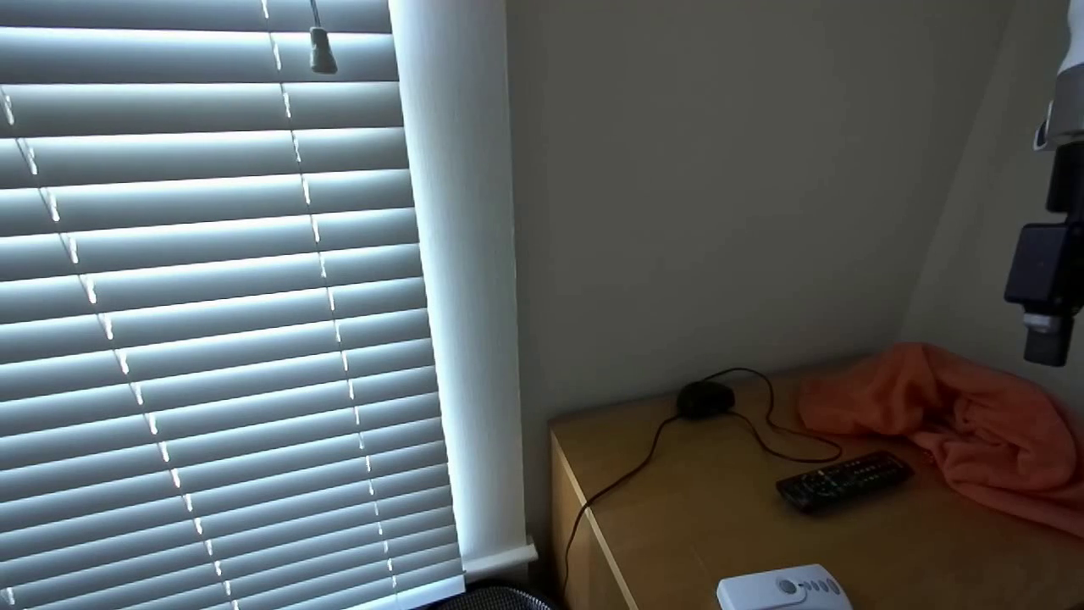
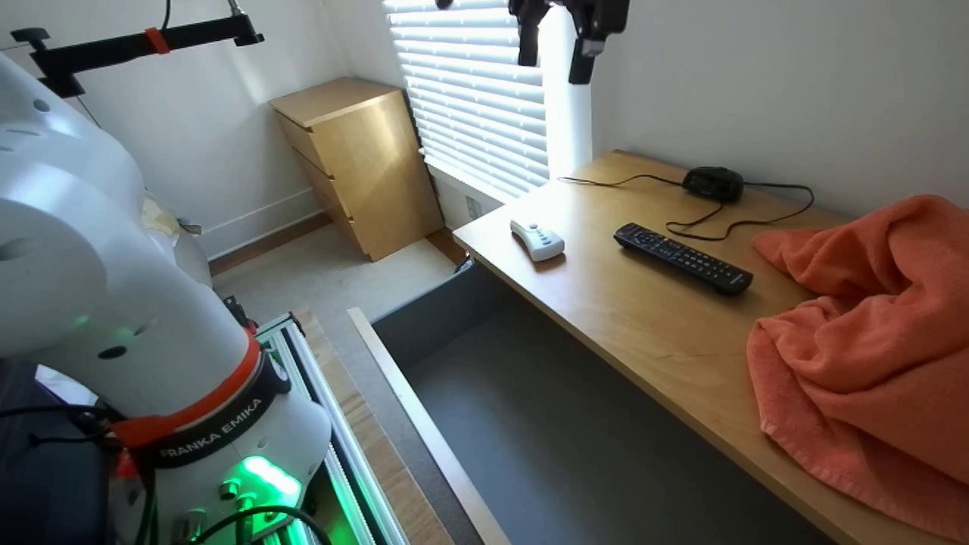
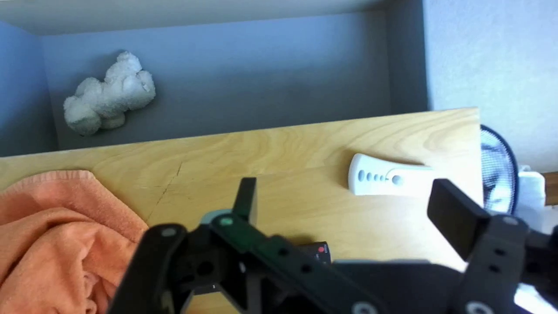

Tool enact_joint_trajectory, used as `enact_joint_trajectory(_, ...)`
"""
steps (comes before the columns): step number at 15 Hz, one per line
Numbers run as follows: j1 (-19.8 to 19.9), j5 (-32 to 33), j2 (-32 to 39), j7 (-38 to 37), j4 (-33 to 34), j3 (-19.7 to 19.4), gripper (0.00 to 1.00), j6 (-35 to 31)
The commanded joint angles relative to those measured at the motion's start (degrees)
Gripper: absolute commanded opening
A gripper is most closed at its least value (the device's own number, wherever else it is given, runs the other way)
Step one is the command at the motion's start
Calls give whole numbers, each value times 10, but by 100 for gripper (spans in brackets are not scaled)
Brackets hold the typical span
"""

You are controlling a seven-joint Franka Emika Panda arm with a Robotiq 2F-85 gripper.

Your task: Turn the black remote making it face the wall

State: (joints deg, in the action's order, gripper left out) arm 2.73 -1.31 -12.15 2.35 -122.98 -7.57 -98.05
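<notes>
Black two-fingered pincer [image 2: 555, 66], spread and empty, hangs above pale wooden tabletop [image 2: 643, 325]. Slim black rectangular remote [image 2: 683, 259] lies below it. Turning remote toward plain off-white wall [image 2: 757, 83] could snag crumpled orange cloth [image 2: 870, 333], also below pincer, bunched near remote.

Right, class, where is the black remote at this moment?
In an exterior view, the black remote lies on the wooden top, right of the white device and left of the orange cloth.

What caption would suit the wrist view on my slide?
Open gripper above a wooden surface, partly hiding the black remote; orange cloth left, white device right.
</notes>
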Motion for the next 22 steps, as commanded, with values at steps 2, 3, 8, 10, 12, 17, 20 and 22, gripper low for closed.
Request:
enact_joint_trajectory(2,18,-43,64,-97,-38,5,100,-131)
enact_joint_trajectory(3,19,-56,81,-117,-42,6,100,-163)
enact_joint_trajectory(8,16,-121,171,-214,-62,10,100,-343)
enact_joint_trajectory(10,15,-132,195,-261,-61,10,100,-390)
enact_joint_trajectory(12,15,-115,192,-239,-59,9,100,-377)
enact_joint_trajectory(17,7,-48,224,-289,-46,-1,100,-391)
enact_joint_trajectory(20,1,-4,281,-366,-9,-10,100,-389)
enact_joint_trajectory(22,-6,20,318,-412,17,-20,100,-387)
